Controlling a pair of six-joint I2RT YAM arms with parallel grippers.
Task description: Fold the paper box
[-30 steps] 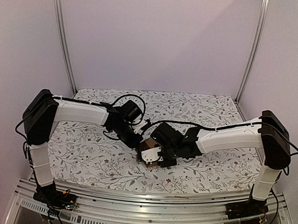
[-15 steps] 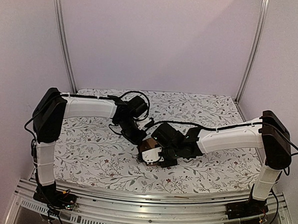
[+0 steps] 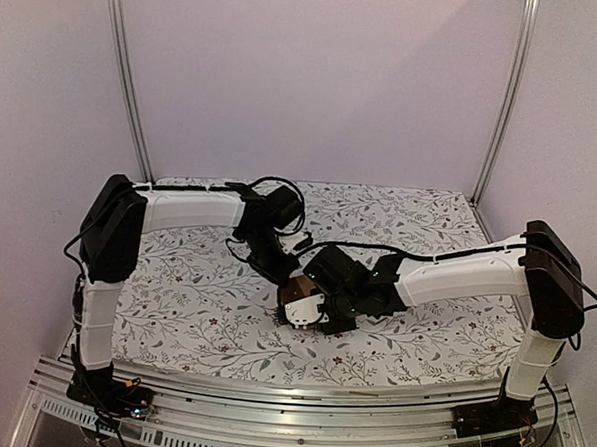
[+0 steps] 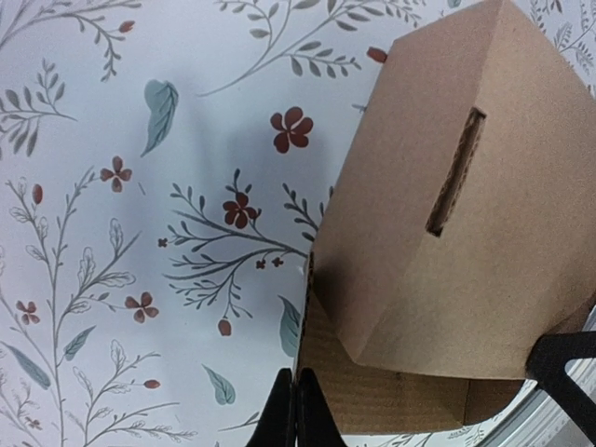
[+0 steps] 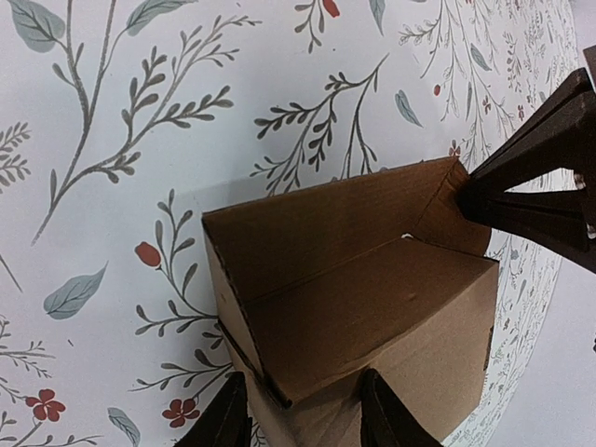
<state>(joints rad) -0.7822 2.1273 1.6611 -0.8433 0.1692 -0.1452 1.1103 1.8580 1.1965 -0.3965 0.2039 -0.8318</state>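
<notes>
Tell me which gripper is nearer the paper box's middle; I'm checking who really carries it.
Right. The right gripper straddles the body of the paper box; the left gripper pinches only a flap edge at its side.

blocked: paper box [image 3: 297,285]; left arm [image 3: 189,210]; right arm [image 3: 456,275] | free: table [image 3: 174,312] near edge; far right

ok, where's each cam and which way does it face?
Top external: above, behind the bases, looking down at the table; both arms meet at the paper box.
Left wrist: down on the box's slit panel; left gripper at bottom edge.
Right wrist: into its open side; right gripper straddles it.
Shared: the box; right wrist also shows the left gripper.
</notes>
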